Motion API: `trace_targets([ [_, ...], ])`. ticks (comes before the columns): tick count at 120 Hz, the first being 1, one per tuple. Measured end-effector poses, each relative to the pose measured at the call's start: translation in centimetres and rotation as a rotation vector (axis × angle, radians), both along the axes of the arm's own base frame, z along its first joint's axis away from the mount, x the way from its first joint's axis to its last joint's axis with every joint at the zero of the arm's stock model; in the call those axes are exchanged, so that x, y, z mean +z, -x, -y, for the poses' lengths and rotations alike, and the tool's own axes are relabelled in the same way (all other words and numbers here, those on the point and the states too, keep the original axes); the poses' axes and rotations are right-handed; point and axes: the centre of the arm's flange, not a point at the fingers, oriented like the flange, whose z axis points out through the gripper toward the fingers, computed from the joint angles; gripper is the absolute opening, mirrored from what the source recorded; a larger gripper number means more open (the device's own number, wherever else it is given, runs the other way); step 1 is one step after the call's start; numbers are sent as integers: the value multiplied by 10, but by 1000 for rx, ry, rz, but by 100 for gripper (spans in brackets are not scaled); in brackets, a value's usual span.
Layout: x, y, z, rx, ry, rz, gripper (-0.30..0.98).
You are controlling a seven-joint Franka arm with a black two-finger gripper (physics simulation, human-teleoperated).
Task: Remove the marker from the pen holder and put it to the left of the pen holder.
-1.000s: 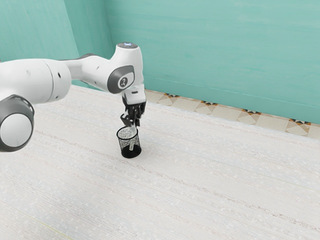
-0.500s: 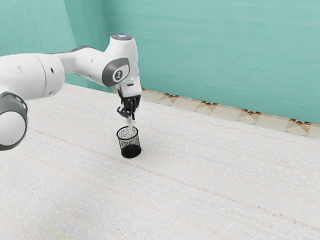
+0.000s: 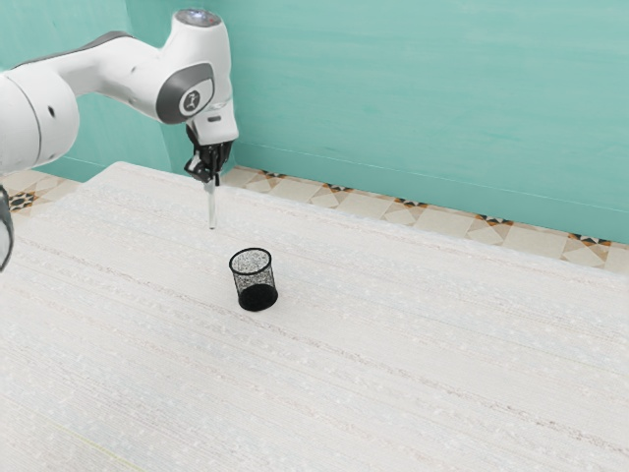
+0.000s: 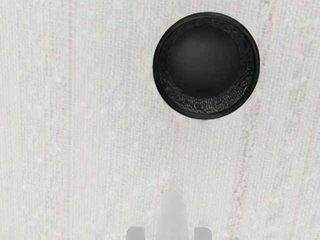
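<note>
Whitish marker (image 3: 211,206) clamped upright in end effector (image 3: 211,181), clear of mesh pen holder (image 3: 257,298). Extraction judged complete; lowering onto counter (image 3: 413,344), left of pen holder, is called for.

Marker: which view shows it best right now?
The exterior view: the marker hangs nearly upright below the gripper, its lower length in profile, clear of the pen holder. The wrist view shows it foreshortened, at the lower edge.
</note>
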Motion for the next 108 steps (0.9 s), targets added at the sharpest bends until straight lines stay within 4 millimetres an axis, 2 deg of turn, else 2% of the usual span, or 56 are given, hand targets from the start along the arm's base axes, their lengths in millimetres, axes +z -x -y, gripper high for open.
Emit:
trace_targets([
  [8, -20, -9, -24, 9, -39, 14, -10],
  [21, -64, -23, -66, 25, -89, 36, -10],
  [29, -78, -29, -88, 18, -129, 76, -10],
  [38, -91, -36, -102, -31, -204, 114, -10],
  [50, -114, -45, -104, -117, -278, 144, -10],
  [76, -147, -53, -101, -211, -333, 181, -10],
  [108, -166, -56, -96, -244, -329, 202, -10],
])
